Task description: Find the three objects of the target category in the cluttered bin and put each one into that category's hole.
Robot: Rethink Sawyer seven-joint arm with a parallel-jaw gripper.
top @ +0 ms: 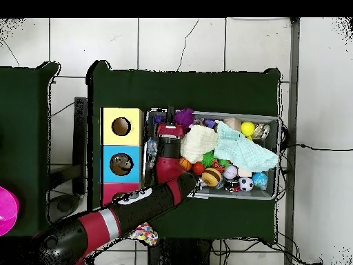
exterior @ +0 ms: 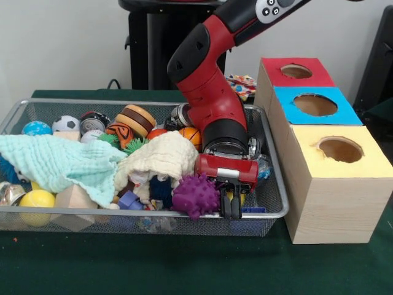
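The wire mesh bin [exterior: 274,212] is full of toys and cloths; it also shows in the overhead view [top: 278,160]. My gripper [exterior: 231,208] points level toward the front at the bin's front right corner, beside a purple spiky ball [exterior: 195,195], and in the overhead view [top: 167,119] it is at the bin's end nearest the boxes. Its fingers stand close together with nothing clearly between them. A bit of clear bluish plastic [exterior: 264,167], perhaps a bottle, shows just right of the gripper against the bin wall. The blue-topped box's hole [exterior: 315,104] [top: 121,164] is the middle one of three.
A red-topped box [exterior: 296,71] and a yellow-topped box [exterior: 339,149] flank the blue one. A cream cloth [exterior: 163,157] and a mint cloth [exterior: 61,163] cover much of the bin. Balls, a metal can [exterior: 92,125] and a yellow ball [exterior: 37,200] lie around them.
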